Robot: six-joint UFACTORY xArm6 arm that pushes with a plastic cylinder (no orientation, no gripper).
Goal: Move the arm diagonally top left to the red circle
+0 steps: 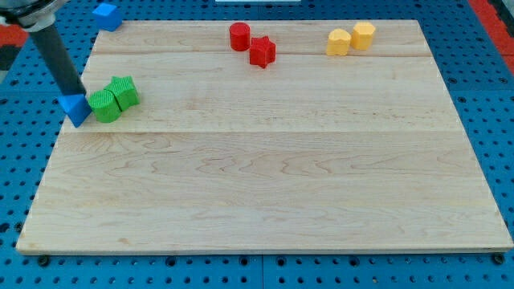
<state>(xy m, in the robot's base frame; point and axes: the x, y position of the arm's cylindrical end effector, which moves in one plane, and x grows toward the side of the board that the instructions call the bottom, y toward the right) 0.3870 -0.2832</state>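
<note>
Camera view shows my tip [77, 93] touching a blue block [76, 109] (no fingers, no readable writing), far from the red circle [239, 37].

lighting bright, even, diffuse, apparently from above. pale wooden surface [265, 185] evenly lit, no glare or hot spots. shadows short and soft: faint dark edges beneath red circle [239, 37] and green blocks [113, 99]. focus fairly sharp mid-frame; rod [58, 54] slightly soft at the view's top left. surface edges look trapezoidal from perspective.
</note>
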